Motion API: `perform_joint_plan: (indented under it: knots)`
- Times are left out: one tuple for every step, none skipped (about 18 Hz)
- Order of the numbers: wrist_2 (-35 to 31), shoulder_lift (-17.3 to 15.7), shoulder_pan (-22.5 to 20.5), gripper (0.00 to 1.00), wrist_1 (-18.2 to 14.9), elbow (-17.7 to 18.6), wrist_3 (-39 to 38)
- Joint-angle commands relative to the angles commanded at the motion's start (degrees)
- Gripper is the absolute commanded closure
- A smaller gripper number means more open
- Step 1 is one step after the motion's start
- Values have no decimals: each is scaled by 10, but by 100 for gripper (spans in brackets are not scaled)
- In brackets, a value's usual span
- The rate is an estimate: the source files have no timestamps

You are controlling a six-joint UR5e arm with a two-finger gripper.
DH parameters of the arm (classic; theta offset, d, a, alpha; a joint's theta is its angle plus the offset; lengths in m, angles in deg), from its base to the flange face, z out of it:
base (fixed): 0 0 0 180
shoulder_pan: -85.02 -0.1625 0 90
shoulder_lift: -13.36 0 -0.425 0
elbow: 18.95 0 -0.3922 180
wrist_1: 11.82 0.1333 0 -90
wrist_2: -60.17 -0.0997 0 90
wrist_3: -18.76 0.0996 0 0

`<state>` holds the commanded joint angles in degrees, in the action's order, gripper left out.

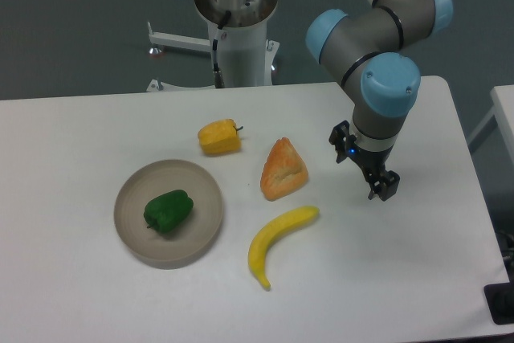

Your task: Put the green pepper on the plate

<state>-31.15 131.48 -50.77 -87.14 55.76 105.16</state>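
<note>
The green pepper (168, 211) is small, glossy and dark green. It lies on the round beige-grey plate (136, 234) at the left of the white table, a little left of the plate's middle. My gripper (384, 186) hangs over the right part of the table, far from the plate and to the right of the orange wedge. It holds nothing. Its fingers point down and are seen nearly end on, and they are open.
A yellow pepper (219, 136) lies behind the plate. An orange wedge-shaped food item (283, 170) lies mid-table. A banana (277, 241) lies in front of it. The robot base (238, 30) stands at the table's far edge.
</note>
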Motion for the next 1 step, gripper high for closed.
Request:
perform_joint_plan:
  knots:
    - [0,0,0,0,0,0,0]
